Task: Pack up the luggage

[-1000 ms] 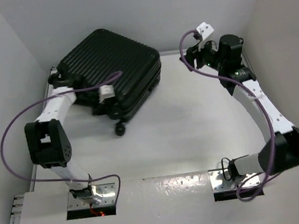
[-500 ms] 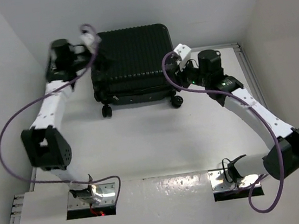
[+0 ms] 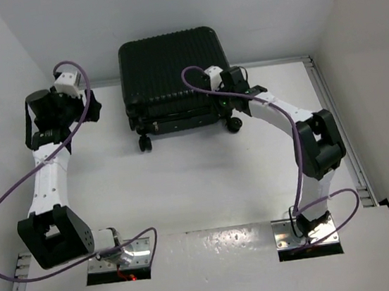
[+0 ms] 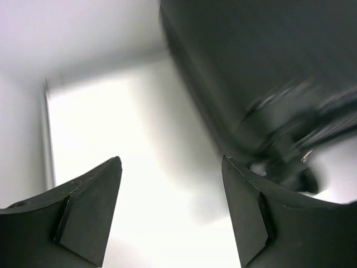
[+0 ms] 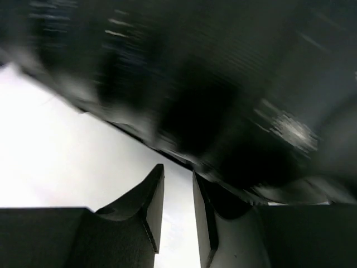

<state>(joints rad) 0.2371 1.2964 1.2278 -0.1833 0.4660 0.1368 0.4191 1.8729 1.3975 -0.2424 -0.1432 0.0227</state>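
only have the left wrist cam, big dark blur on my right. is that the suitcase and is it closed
observer: Yes, that is the black hard-shell suitcase. From above it is shut, lying flat at the back of the table.
operator: where's the other arm
observer: The right gripper is at the suitcase's near right corner, jaws almost together, with only bare table showing in the slit.
operator: am i touching the case
observer: No. From above, the left gripper sits off the suitcase's left side with bare table between them.
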